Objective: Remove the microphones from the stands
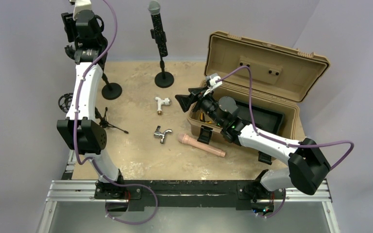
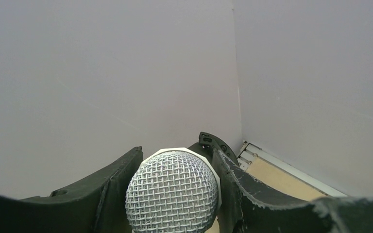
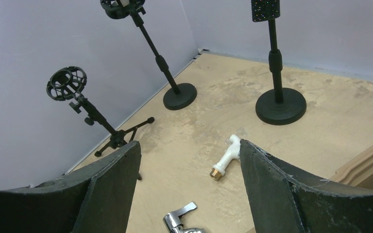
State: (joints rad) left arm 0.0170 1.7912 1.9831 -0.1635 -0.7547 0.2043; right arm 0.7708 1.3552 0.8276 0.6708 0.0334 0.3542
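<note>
A microphone with a silver mesh head (image 2: 172, 194) and a white ring fills the left wrist view. My left gripper (image 2: 175, 156) is at the far left, high above the table, and its two fingers press the head from both sides. In the top view the left gripper (image 1: 77, 9) sits over a black stand with a round base (image 1: 111, 91). The stand's top cradle (image 3: 121, 7) shows in the right wrist view. My right gripper (image 1: 184, 99) is open and empty, well above the table beside the case.
A second microphone (image 1: 157, 26) stands on a round-base stand (image 1: 164, 79) at the back centre. An empty tripod shock mount (image 1: 65, 101) is at the left. A white fitting (image 1: 162, 103), a chrome tap (image 1: 161, 134) and a pink microphone (image 1: 201, 145) lie on the table. An open tan case (image 1: 267, 63) stands at the right.
</note>
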